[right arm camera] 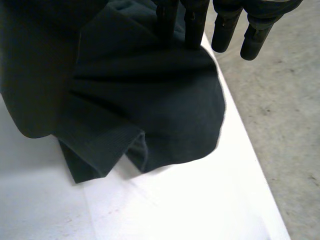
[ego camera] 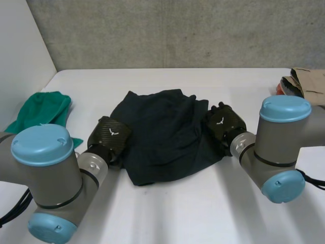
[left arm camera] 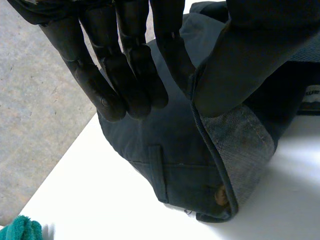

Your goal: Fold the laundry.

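Dark trousers (ego camera: 162,134) lie bunched mid-surface (ego camera: 203,213). The left hand (left arm camera: 125,65) pinches the waistband (left arm camera: 240,145) with straight fingers. The right hand (right arm camera: 192,20) rests open on the opposite edge. The cloth is probably soft, limp and weighty, best held at firm seams.

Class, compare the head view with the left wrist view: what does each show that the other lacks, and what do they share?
Head view: the right hand on the dark garment's edge, and a brown paper bag at the white table's corner. Left wrist view: the garment's button and grey waistband lining. Shared: the garment, left hand, green cloth, table.
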`<action>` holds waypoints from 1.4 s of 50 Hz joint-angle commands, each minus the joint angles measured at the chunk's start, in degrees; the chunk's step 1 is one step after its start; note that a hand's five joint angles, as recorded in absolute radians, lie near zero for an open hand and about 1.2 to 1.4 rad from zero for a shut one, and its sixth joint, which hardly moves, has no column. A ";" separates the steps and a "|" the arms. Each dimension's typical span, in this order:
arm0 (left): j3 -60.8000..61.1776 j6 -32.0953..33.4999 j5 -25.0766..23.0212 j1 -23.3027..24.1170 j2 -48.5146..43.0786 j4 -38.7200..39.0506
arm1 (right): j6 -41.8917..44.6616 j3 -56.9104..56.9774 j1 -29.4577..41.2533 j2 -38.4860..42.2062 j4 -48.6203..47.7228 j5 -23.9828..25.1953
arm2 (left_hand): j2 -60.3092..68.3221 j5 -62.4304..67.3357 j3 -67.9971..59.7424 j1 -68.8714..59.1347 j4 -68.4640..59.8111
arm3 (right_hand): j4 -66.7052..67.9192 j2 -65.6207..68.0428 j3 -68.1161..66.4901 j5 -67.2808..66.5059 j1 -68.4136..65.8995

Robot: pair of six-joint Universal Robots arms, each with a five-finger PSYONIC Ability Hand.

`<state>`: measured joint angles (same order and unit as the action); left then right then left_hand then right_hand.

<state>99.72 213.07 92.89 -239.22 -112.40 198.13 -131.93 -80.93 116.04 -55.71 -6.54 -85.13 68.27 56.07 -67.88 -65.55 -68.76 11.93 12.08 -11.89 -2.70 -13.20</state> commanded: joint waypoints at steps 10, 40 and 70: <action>-27.26 7.63 -3.42 -11.27 -0.02 1.20 | -18.80 -5.82 -2.74 -13.10 0.73 -2.49 | 11.73 13.93 -12.12 -14.45 -11.24 | -1.93 -2.08 1.89 2.70 3.20; -47.61 -12.25 -16.69 17.03 -27.26 -8.37 | -24.34 -10.22 -13.99 -13.90 6.89 -2.67 | 3.89 6.09 -4.28 -6.61 -3.40 | -1.93 -2.08 1.89 2.70 3.20; -24.57 -11.10 -8.16 -10.19 6.41 -15.49 | -39.18 17.02 8.67 -10.04 40.18 -13.92 | -51.33 -49.13 50.94 48.61 51.82 | -1.93 -2.08 1.89 2.70 3.20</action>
<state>74.24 200.31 85.37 -238.29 -103.47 189.04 -162.78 -71.64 117.27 -69.46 23.96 -96.44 17.32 6.42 -17.19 -17.91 -17.19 11.91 12.08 -11.89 -2.66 -13.20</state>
